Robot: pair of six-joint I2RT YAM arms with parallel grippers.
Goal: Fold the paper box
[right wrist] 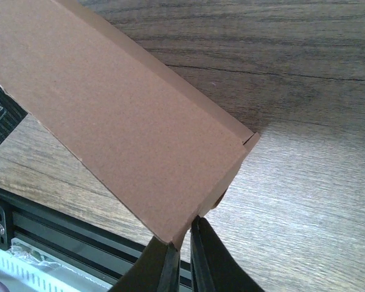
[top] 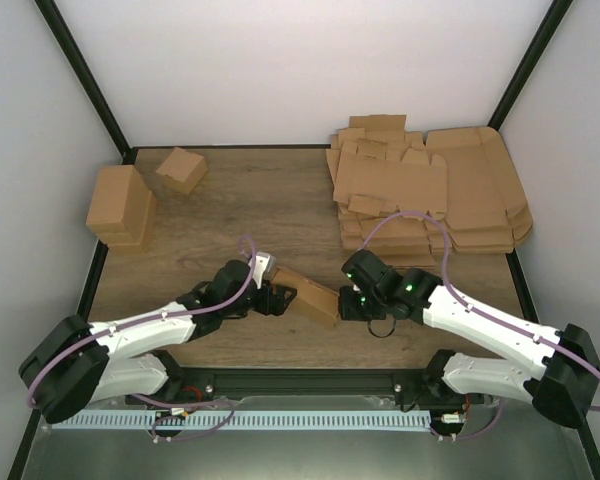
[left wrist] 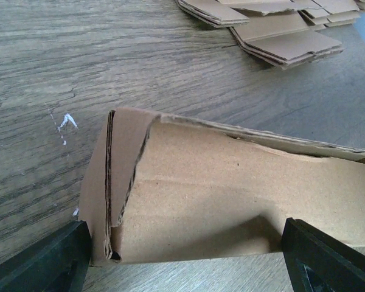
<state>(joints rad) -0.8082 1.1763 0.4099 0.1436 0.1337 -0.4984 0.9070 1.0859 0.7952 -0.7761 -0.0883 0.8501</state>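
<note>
Hold: right gripper (right wrist: 184, 255) clamped on paper box (top: 310, 293) corner; left gripper (left wrist: 184, 237) apart, straddling far end; should close squarely over folded flap

Bright, even light, pale glare on the table (right wrist: 304, 194), soft shadow beside the paper box (right wrist: 128, 121), focus sharp.

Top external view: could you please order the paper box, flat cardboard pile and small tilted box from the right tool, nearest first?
1. paper box, touching the right tool, centre front.
2. flat cardboard pile, back right.
3. small tilted box, back left.
</note>
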